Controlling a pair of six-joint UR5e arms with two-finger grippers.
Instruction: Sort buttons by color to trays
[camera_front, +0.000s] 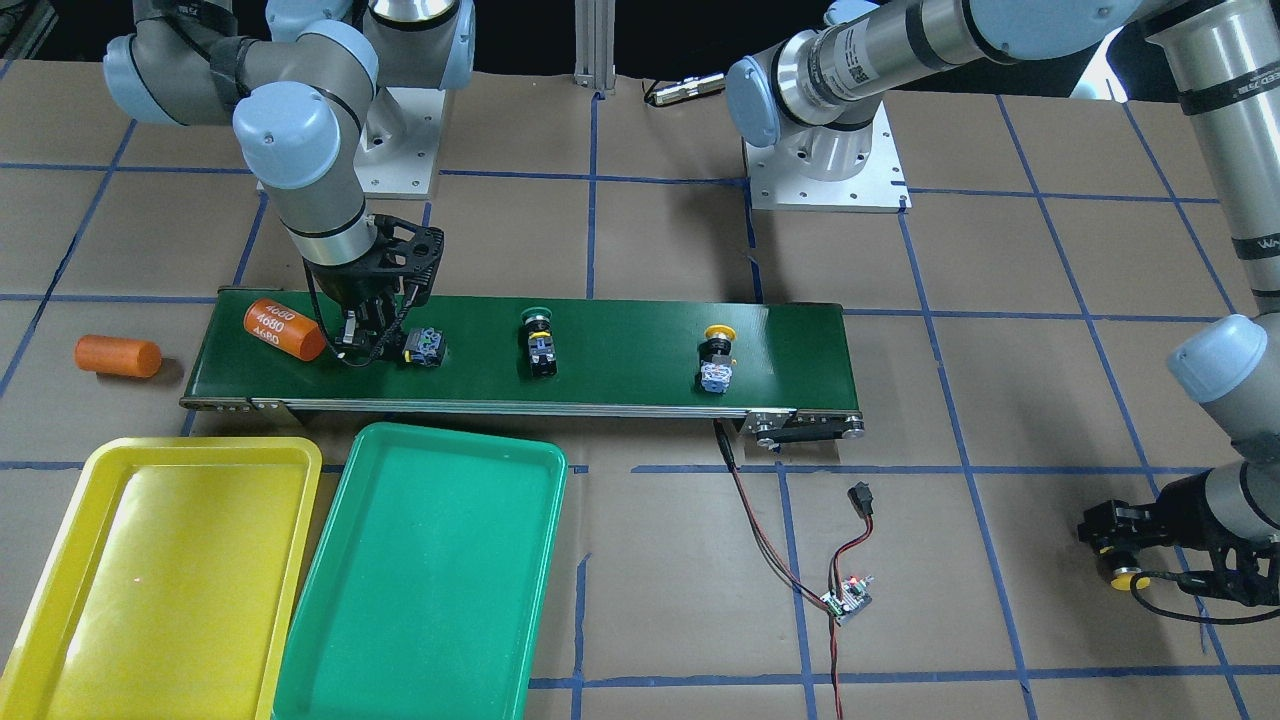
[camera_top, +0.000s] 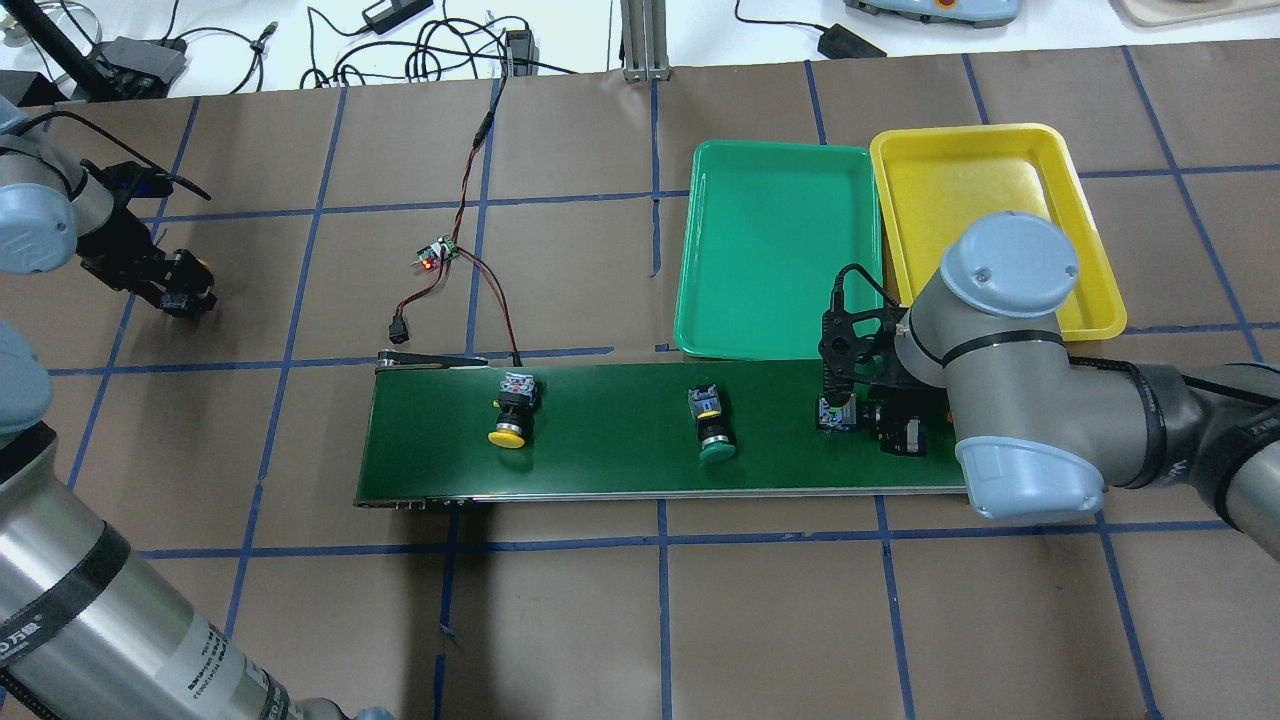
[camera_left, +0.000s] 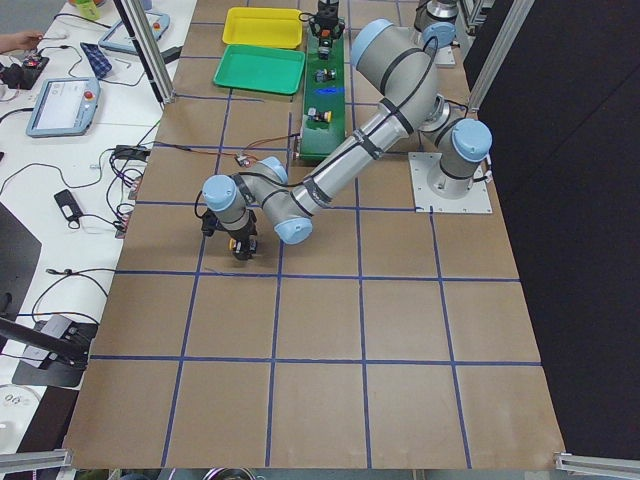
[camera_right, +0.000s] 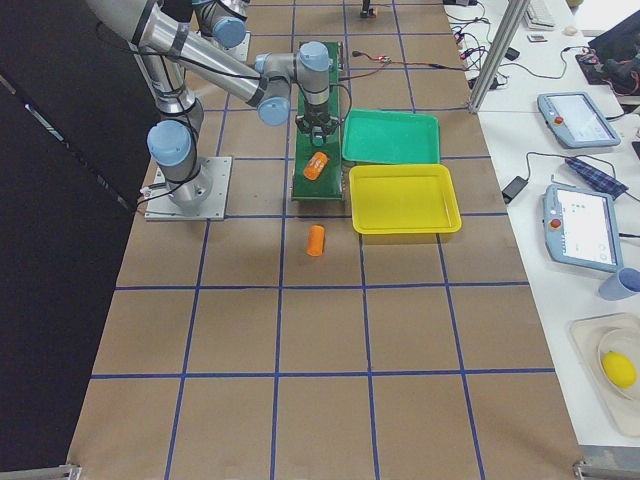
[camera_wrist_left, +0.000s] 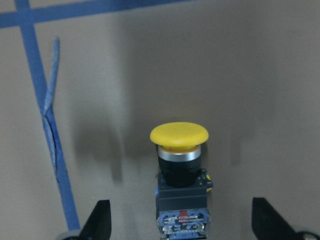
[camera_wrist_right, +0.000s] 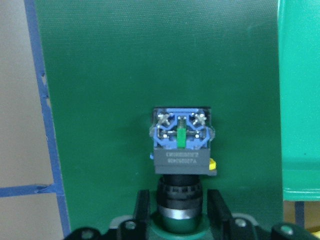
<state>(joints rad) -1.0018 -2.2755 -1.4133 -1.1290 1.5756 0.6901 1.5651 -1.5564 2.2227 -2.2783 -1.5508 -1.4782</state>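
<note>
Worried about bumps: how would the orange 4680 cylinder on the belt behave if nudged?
The cylinder lies on its round side, so it would probably roll, perhaps across the belt and off its edge. It looks rigid and smooth, so it is likely slippery between jaws.

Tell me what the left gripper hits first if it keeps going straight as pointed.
Probably the yellow-capped button, lying between the open fingers of the left gripper; those fingers would reach the paper-covered table either side. Height unclear.

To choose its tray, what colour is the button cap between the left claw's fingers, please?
Yellow button cap, clearest in the left wrist view.
</note>
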